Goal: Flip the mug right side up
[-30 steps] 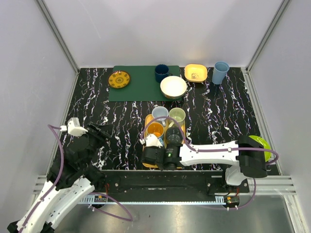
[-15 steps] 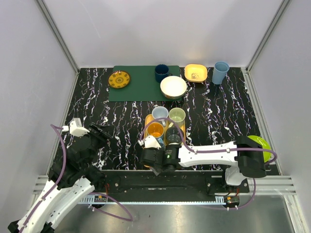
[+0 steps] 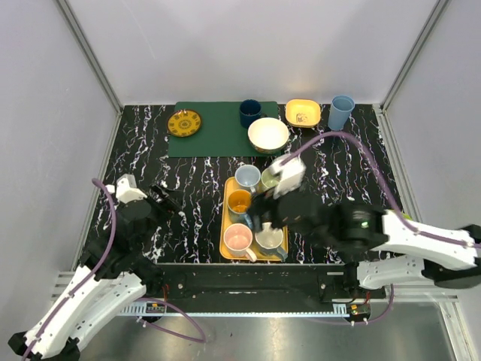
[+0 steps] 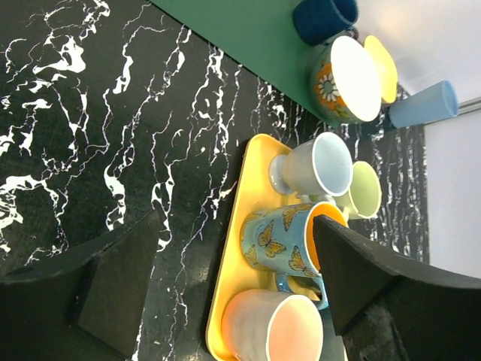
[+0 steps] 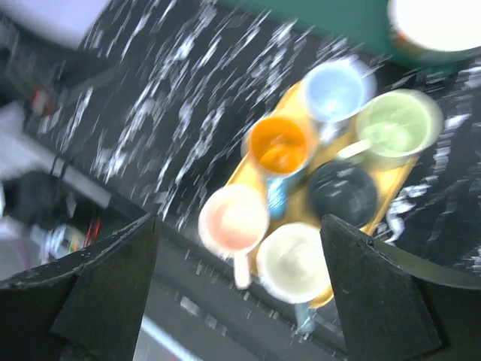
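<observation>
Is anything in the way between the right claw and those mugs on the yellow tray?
Nothing visible. The right gripper hangs open above the tray, and its camera sees all six mugs in the clear below. They stand packed together, though, so neighbours would likely crowd the fingers around any one mug.

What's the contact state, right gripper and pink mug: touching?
Apart. Right wrist view: right gripper hangs open high above the pink mug, jaws well clear on both sides.
</observation>
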Available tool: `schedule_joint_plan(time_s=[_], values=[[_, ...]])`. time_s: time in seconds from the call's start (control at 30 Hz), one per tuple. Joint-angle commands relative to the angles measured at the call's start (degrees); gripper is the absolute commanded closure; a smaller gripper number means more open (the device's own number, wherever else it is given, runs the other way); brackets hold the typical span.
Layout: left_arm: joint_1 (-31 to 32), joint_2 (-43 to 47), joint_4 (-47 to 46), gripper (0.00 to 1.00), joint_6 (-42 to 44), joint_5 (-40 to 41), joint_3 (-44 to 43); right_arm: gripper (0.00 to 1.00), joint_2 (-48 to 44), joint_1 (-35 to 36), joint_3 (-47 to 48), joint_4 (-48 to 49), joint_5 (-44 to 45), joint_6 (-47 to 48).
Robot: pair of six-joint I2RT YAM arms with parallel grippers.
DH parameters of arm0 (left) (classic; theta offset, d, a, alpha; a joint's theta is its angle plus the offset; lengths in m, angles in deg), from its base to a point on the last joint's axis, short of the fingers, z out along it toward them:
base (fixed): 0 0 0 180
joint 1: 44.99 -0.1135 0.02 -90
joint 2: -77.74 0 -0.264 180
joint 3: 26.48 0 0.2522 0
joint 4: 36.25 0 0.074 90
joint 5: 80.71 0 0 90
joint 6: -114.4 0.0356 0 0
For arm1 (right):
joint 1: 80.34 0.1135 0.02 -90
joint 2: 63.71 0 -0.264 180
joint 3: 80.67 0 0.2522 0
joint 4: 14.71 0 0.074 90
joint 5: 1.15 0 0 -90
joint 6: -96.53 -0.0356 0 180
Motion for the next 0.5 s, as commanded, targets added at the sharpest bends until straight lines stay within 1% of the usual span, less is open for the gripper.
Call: schedule_joint_plan(time_s=[0.0, 0.03, 0.07, 0.1, 0.17, 0.2, 0.33, 0.4, 0.47], values=[[-0.1, -6.8, 0.2, 0.12, 1.5, 0.1, -3.9, 0.07, -8.7, -13.8, -4.6, 1.7, 10.5, 1.2], [-0.1, -8.2, 0.3, 0.10, 1.4, 0.0, -4.2, 0.07, -9.9, -18.9, -6.3, 3.5, 7.5, 1.2], [-0.1, -9.3, 0.6, 0.10, 1.3, -0.5, -4.4, 0.07, -11.3, -26.9, -8.0, 4.2, 1.6, 1.2], [-0.1, -11.8, 0.8, 0.09, 1.3, -0.8, -5.1, 0.06, -11.6, -31.0, -11.2, 5.0, -1.0, 1.3], [-0.1, -14.0, 1.3, 0.08, 1.1, -1.4, -5.6, 0.05, -11.0, -36.2, -13.8, 6.6, -6.4, 1.1], [-0.1, -15.6, 1.2, 0.08, 1.1, -1.9, -5.9, 0.05, -10.8, -39.1, -16.4, 7.3, -7.5, 0.9], [-0.1, -16.9, -0.2, 0.09, 1.8, -3.6, -5.9, 0.05, -11.5, -39.9, -21.3, 12.4, -8.2, -0.1], [-0.1, -16.4, -1.4, 0.10, 3.0, -4.3, -5.2, 0.05, -13.7, -40.0, -23.1, 13.8, -7.0, -0.2], [-0.1, -15.8, -2.4, 0.07, 4.9, -5.1, -4.9, 0.05, -17.2, -40.0, -25.2, 16.7, -5.3, 0.5]])
